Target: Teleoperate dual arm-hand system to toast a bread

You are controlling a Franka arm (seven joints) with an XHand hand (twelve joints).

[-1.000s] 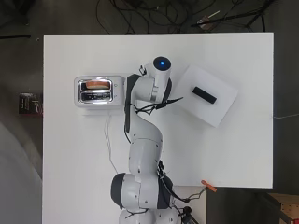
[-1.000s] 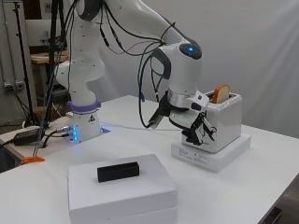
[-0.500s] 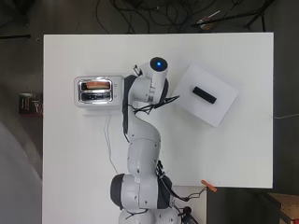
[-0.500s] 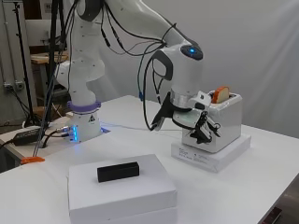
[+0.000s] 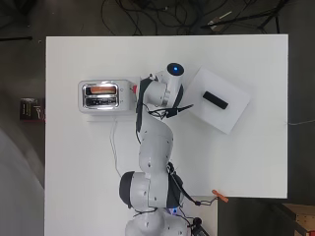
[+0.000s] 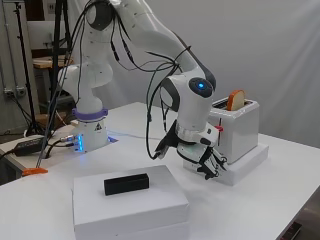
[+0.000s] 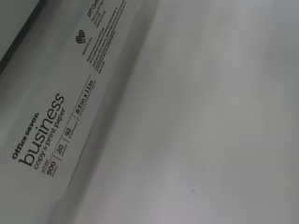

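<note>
The bread (image 6: 235, 99) stands in the toaster (image 6: 235, 131) near the table's far edge. My hand (image 6: 209, 161) hangs beside it, fingers curled, empty. Next, I judge, pressing the lever (image 6: 218, 129) down.

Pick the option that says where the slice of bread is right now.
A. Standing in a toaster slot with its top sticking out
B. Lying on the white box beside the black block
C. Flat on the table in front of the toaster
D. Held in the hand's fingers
A: in the side view the bread rises out of the top of the toaster, while the hand hangs below, by the toaster's near side, holding nothing.
</note>
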